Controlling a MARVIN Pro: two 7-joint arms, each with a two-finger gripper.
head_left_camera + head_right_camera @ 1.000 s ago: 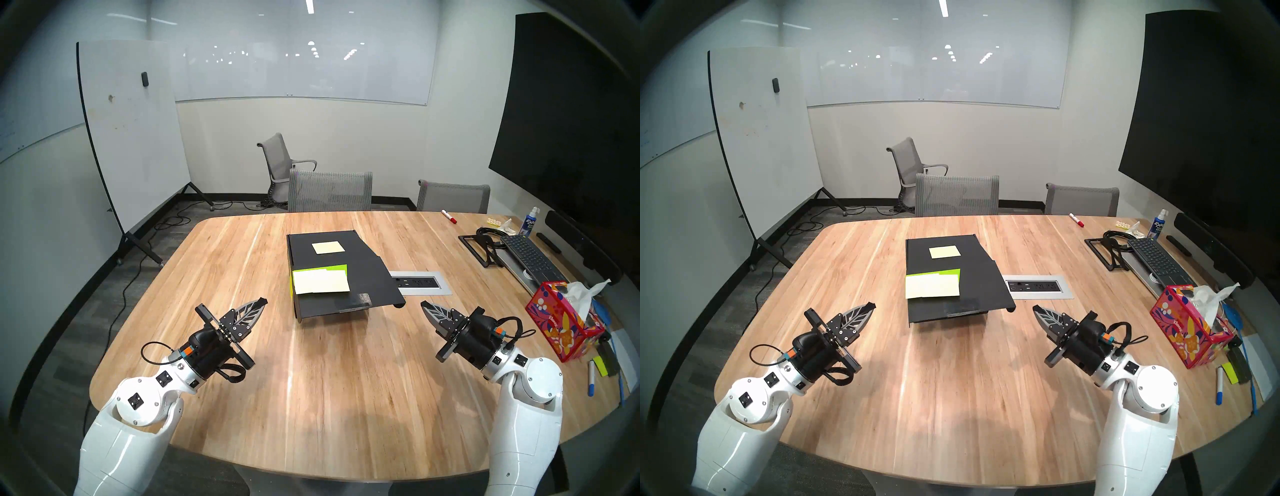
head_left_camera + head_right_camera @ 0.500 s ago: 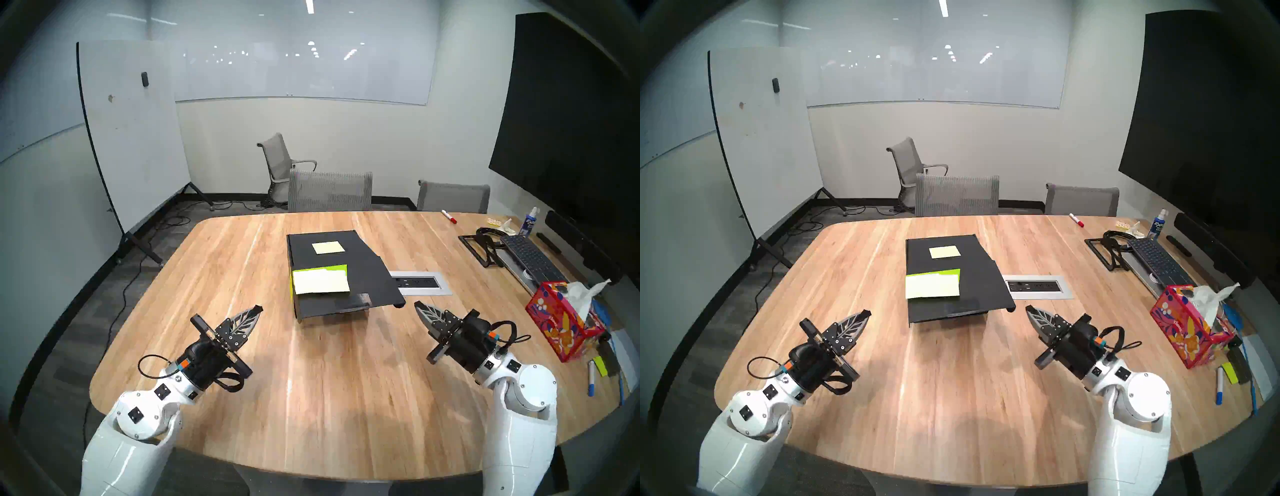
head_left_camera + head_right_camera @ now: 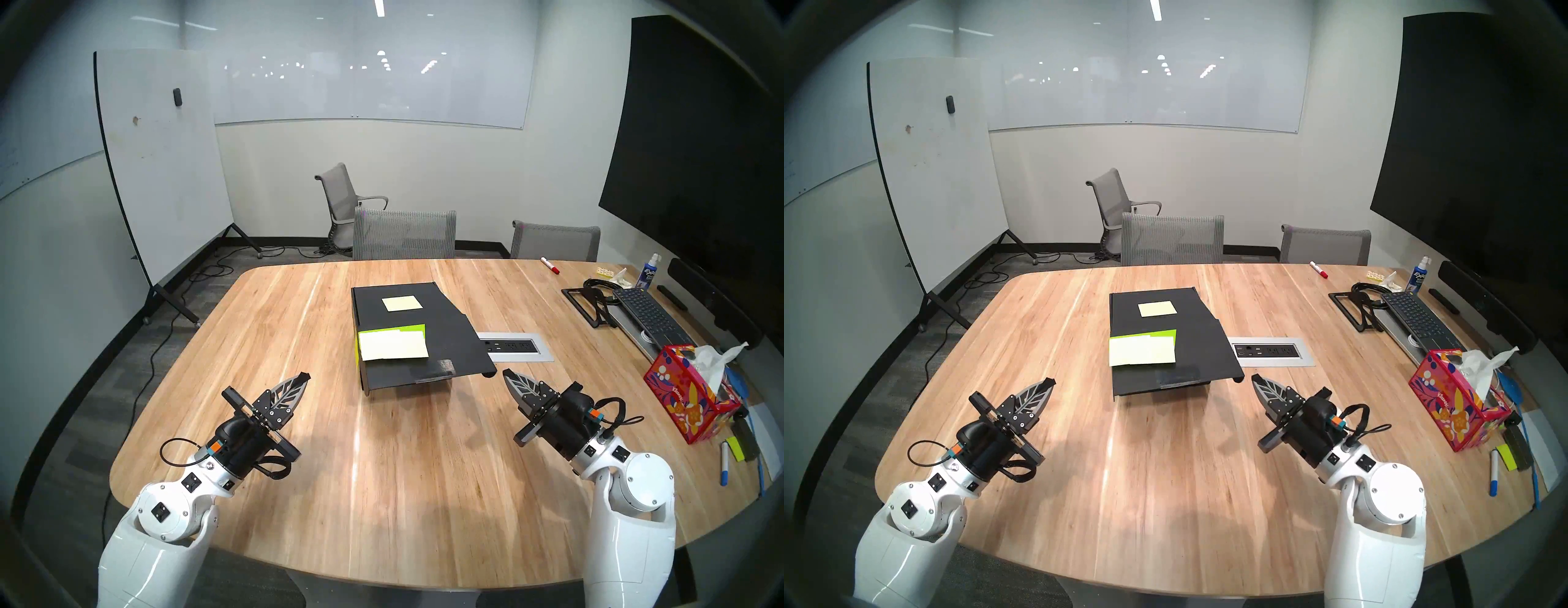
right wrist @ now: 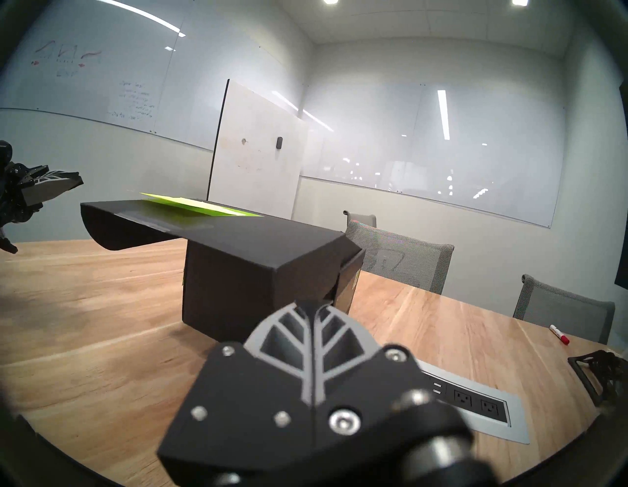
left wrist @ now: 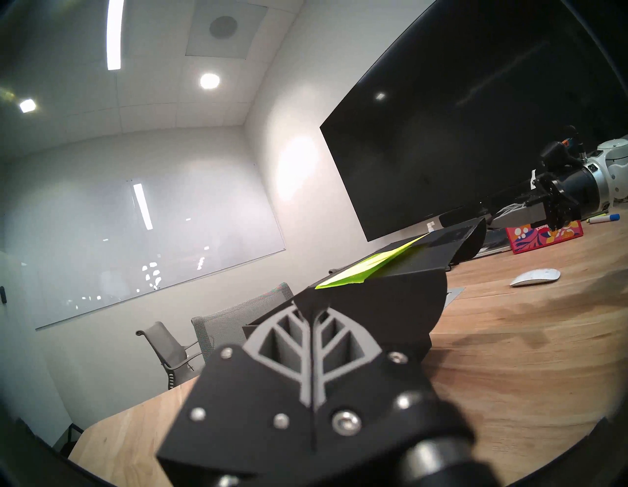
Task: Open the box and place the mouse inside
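The box (image 3: 418, 335) sat near the middle of the wooden table (image 3: 382, 488), a matte black carton with its lid flap (image 3: 462, 352) lying flat over the top and overhanging toward the near and right sides. A pale yellow sticky note (image 3: 401, 303) lay on the far part of the lid; nearer, a second pale note (image 3: 392, 345) overlapped a bright green one (image 3: 413, 327). The mouse (image 5: 535, 277), small, white and rounded, showed only in the left wrist view, resting on the table beyond the box on its right side, apart from it; in both head views the right gripper hid it.

The left gripper (image 3: 304, 377) hovered above the table to the near left of the box, well apart from it, its two fingers pressed together and holding nothing. The right gripper (image 3: 505, 373) hovered to the near right, its tip just beside the near right corner of the flap without visibly touching it. Its fingers also met at the tip, and nothing lay between them.

A power outlet panel (image 3: 515, 346) was set into the table just right of the box. Farther right stood a red floral tissue box (image 3: 687, 395), a keyboard (image 3: 649, 316) and a spray bottle (image 3: 649, 271). A red marker (image 3: 550, 265) lay near the far edge. Two grey chairs (image 3: 403, 233) stood at the far side of the table, and a whiteboard on wheels (image 3: 165, 170) stood at the far left.
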